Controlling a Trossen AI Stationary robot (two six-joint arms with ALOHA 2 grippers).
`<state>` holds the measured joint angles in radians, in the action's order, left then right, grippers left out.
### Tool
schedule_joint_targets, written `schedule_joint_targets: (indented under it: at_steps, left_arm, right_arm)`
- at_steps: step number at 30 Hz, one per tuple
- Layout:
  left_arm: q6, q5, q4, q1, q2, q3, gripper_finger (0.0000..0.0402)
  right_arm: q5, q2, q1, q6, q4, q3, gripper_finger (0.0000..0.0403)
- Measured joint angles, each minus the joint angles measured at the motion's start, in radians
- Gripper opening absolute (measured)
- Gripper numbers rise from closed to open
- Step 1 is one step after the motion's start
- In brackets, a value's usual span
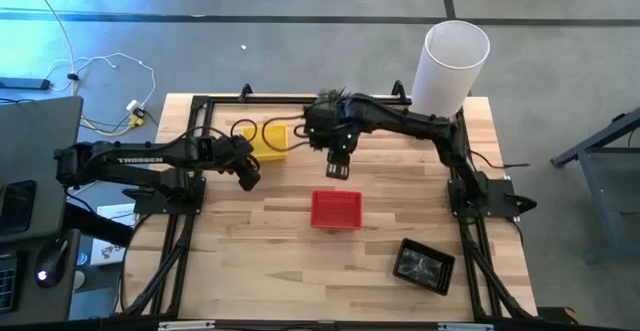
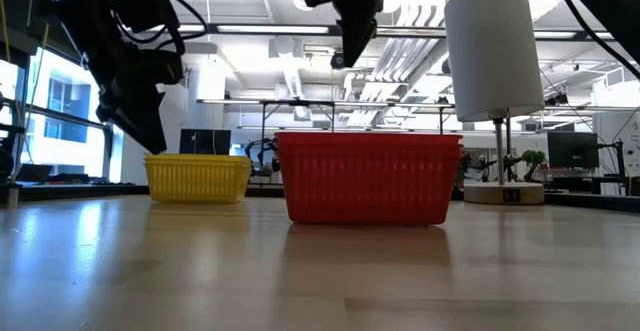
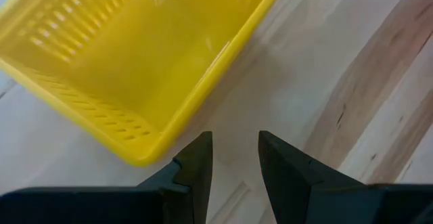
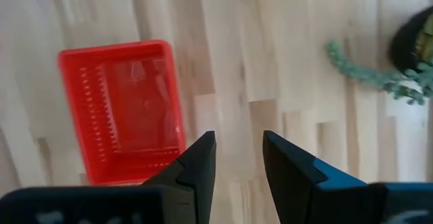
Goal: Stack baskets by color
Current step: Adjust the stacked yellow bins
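A yellow basket [image 1: 265, 139] rests on its base on the wooden table at the far left; the left wrist view shows it [image 3: 135, 61] close ahead. A red basket [image 1: 336, 209] stands at the table's middle, also seen in the low view [image 2: 367, 178] and the right wrist view [image 4: 122, 109]. A black basket [image 1: 424, 265] sits near the front right. My left gripper [image 1: 248, 176] hovers open just in front of the yellow basket, fingers apart [image 3: 233, 146] over bare wood. My right gripper [image 1: 338, 168] hangs open above the table beyond the red basket [image 4: 238, 146], pointing down.
A tall white cylinder [image 1: 450, 66] stands at the far right corner. A small green plant [image 4: 399, 68] sits at the far edge behind my right arm. Bare wood lies between the baskets and along the near edge.
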<state>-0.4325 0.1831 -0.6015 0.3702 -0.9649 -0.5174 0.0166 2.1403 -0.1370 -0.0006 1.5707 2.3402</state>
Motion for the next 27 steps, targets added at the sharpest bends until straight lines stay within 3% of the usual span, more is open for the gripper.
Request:
schedule_joint_targets:
  at_steps: [10,15,20,23,27]
  left_arm:
    - [0.038,-0.001,0.051,0.063,0.0,0.045,0.0108]
    - [0.044,-0.023,0.056,0.111,0.0,0.048,0.0108]
    - [0.054,-0.014,0.055,0.143,0.0,0.048,0.0108]
    - [0.052,-0.034,0.056,0.149,0.0,0.048,0.0108]
    - [0.052,-0.088,0.072,0.128,0.0,0.048,0.0108]
  right_arm:
    - [0.003,0.0,0.096,0.052,0.0,0.0,0.011]
    - [0.092,0.0,0.129,0.083,0.0,0.0,0.011]
    - [0.109,0.0,0.157,0.072,0.0,0.0,0.011]
    - [0.063,0.0,0.164,0.071,0.0,0.0,0.011]
    - [-0.085,0.0,0.166,0.044,0.0,0.0,0.011]
